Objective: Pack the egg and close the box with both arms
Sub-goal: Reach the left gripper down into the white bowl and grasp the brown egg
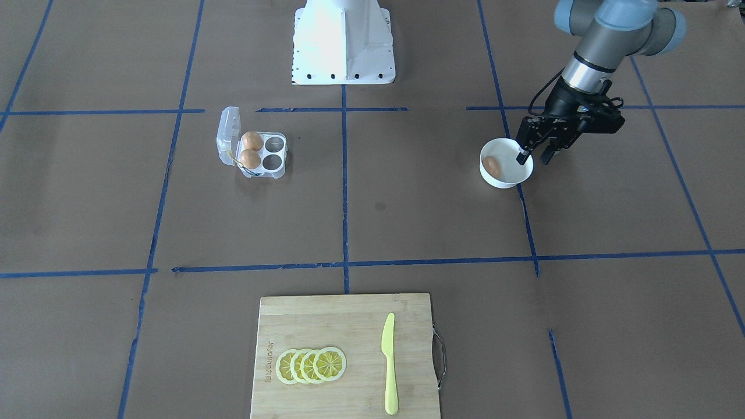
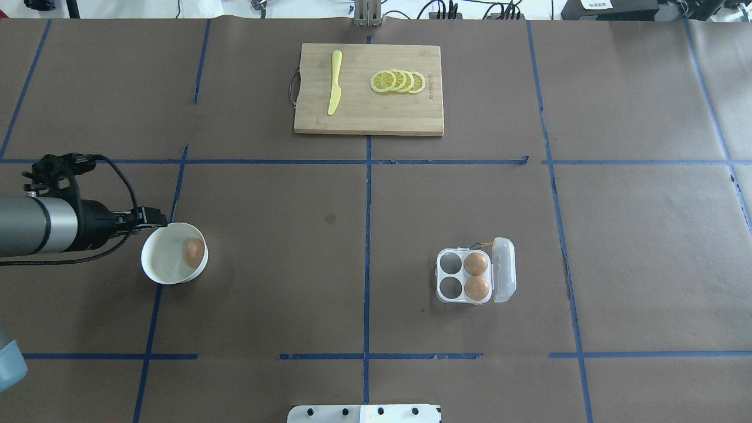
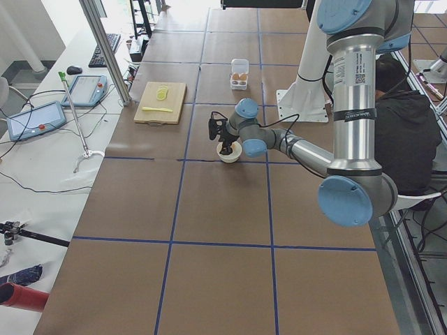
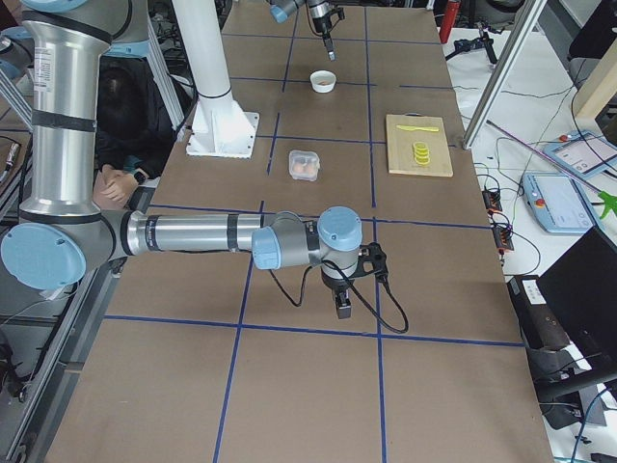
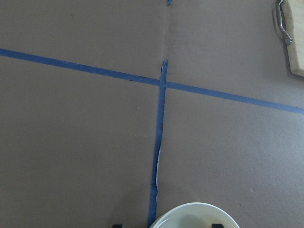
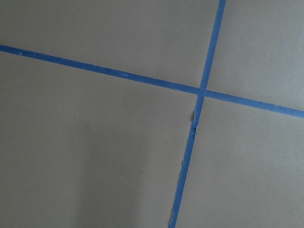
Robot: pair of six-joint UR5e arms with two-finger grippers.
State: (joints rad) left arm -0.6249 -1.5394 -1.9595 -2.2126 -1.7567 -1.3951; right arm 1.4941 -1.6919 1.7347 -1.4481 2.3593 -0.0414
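Board (image 1: 349, 337) nearest me at the front view's bottom edge, one egg (image 1: 492, 166) in the bowl (image 1: 504, 181), left end effector (image 1: 534, 158) open at the bowl's rim.
The board carries four overlapping lemon slices (image 1: 311, 365) and a yellow knife (image 1: 389, 364). The egg lies against the bowl's left wall, right of centre in the front view. I see the left end effector's fingers spread, one tip over the bowl and the other outside the rim, clear of the egg. The box (image 1: 272, 152) sits centre-left on the surface with its lid standing open on the left; two eggs fill the cups beside the lid and the other two cups are empty. My right end effector (image 4: 342, 309) hangs over bare surface low in the right-side view; I cannot tell whether it is open or closed.
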